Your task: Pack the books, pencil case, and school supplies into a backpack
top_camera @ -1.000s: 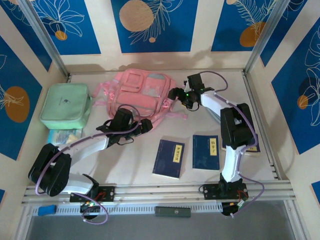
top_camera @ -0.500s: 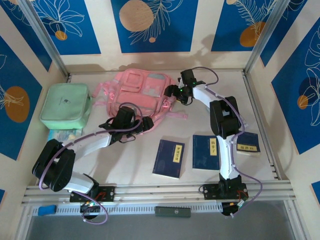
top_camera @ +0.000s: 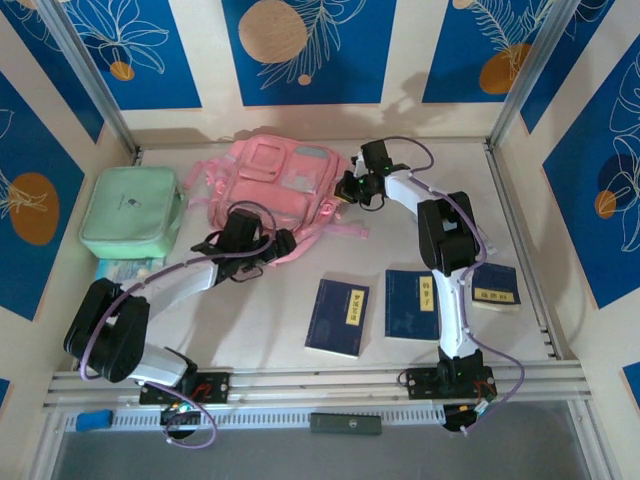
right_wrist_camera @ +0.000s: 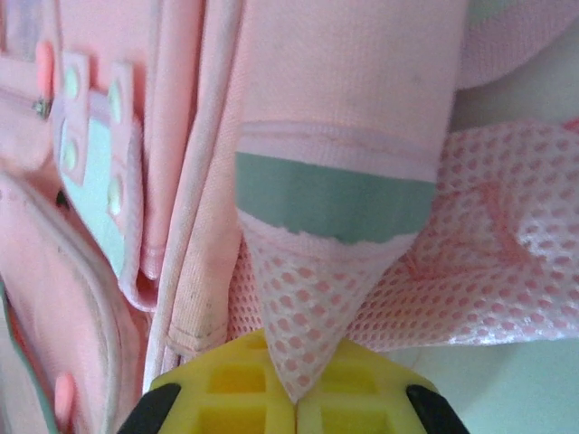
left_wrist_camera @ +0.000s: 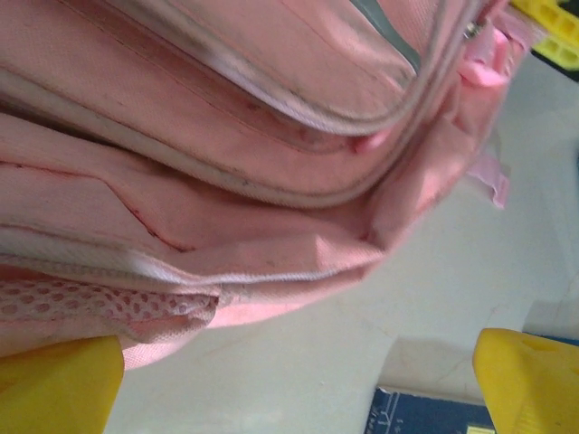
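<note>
**Arm pose.** The right arm reached up the right of the top view and bent left, its right gripper (top_camera: 346, 188) at the right edge of the pink backpack (top_camera: 275, 178). In the right wrist view the right gripper (right_wrist_camera: 295, 398) had its yellow fingers pressed together on a corner of pink mesh belonging to the backpack (right_wrist_camera: 344, 81). The left arm folded at lower left and stretched toward centre. The left gripper (top_camera: 286, 244) lay at the backpack's lower edge. In the left wrist view the left gripper (left_wrist_camera: 294, 384) had its fingers spread wide with bare table between them, below the backpack (left_wrist_camera: 226, 136).

**Obscured detail.** The right arm covered part of the third book (top_camera: 496, 284). A pale item (top_camera: 126, 270) under the green bag (top_camera: 130, 210) at left could not be identified.

**Containers.** Whether the backpack's main compartment was open could not be told. The first book (top_camera: 338, 317) and second book (top_camera: 412, 304) lay flat on the table (top_camera: 250, 320), lower centre, apart from the backpack.
</note>
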Robot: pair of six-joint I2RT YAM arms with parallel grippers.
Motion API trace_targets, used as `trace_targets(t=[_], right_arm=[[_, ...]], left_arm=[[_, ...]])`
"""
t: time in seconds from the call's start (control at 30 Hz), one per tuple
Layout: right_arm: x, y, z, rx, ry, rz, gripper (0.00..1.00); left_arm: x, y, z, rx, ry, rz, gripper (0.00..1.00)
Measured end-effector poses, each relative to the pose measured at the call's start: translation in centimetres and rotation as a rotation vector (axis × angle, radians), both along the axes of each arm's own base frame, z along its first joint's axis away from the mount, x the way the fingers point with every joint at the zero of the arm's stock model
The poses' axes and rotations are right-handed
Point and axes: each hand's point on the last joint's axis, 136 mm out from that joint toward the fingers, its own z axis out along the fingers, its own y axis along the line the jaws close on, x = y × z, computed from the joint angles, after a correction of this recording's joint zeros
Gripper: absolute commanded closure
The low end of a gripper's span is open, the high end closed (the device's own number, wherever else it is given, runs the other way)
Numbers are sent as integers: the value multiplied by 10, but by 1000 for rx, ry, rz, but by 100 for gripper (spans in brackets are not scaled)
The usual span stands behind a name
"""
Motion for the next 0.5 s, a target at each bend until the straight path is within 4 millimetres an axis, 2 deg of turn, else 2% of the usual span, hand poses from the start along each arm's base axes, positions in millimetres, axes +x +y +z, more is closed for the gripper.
trace_targets(t=[0.13, 0.27, 0.37, 0.5], right_arm=[[-22, -6, 17, 28, 3, -15, 100], [-49, -14, 48, 65, -21, -54, 100], [-65, -19, 70, 75, -48, -101, 100], [-86, -17, 88, 76, -68, -173, 100]], left_arm=[[10, 11, -9, 20, 17, 9, 1], [32, 17, -11, 33, 10, 6, 1], [64, 21, -3, 34, -25, 4, 1], [106, 35, 26, 29, -127, -7, 1]])
